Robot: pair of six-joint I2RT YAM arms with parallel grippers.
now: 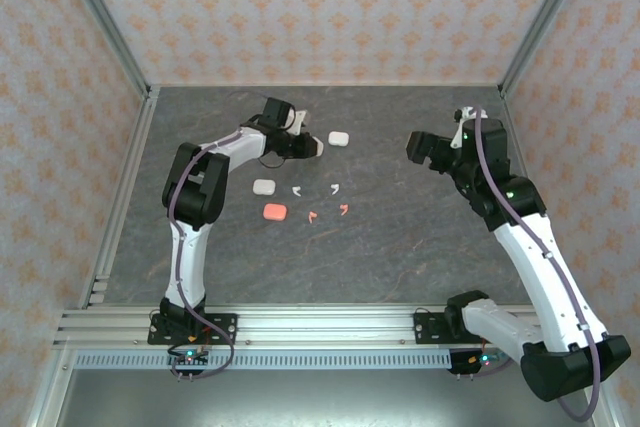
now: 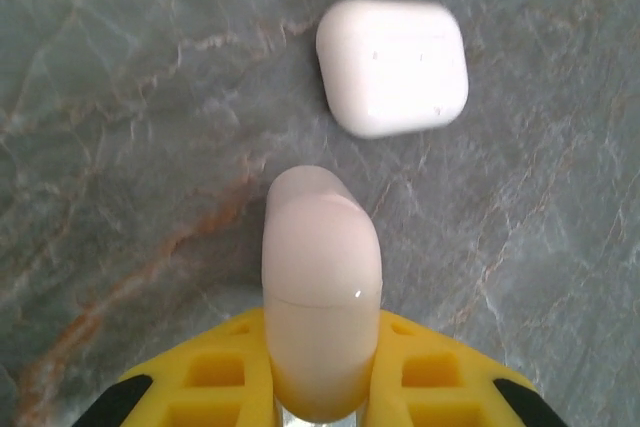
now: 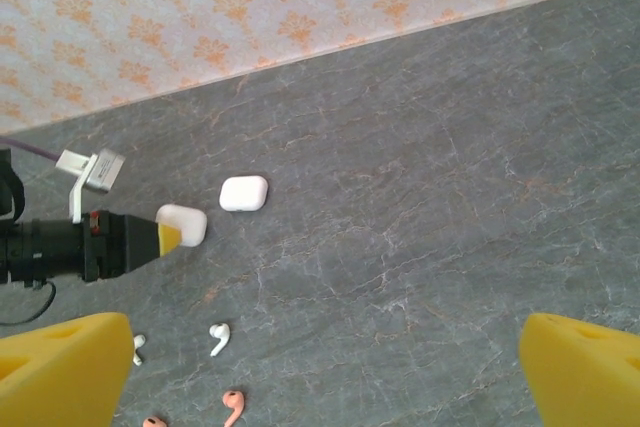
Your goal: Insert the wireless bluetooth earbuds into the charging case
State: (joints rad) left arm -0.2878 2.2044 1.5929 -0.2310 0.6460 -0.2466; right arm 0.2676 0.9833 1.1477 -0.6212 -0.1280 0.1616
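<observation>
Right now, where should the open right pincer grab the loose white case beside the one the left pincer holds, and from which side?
Probably from straight above: the loose white case lies flat on the table, low and rounded, so the right pincer should close on two opposite edges, across its narrower span. Stay off the side facing the held case in the left pincer.

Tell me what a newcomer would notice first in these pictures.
First, the left jaws shut on a white case at the table's far middle, a second white case lying close by. Next, the right jaws, wide open and empty, raised over the right side. Then the mid-table cluster: a red case, a third white case and tiny white and red earbuds.
</observation>
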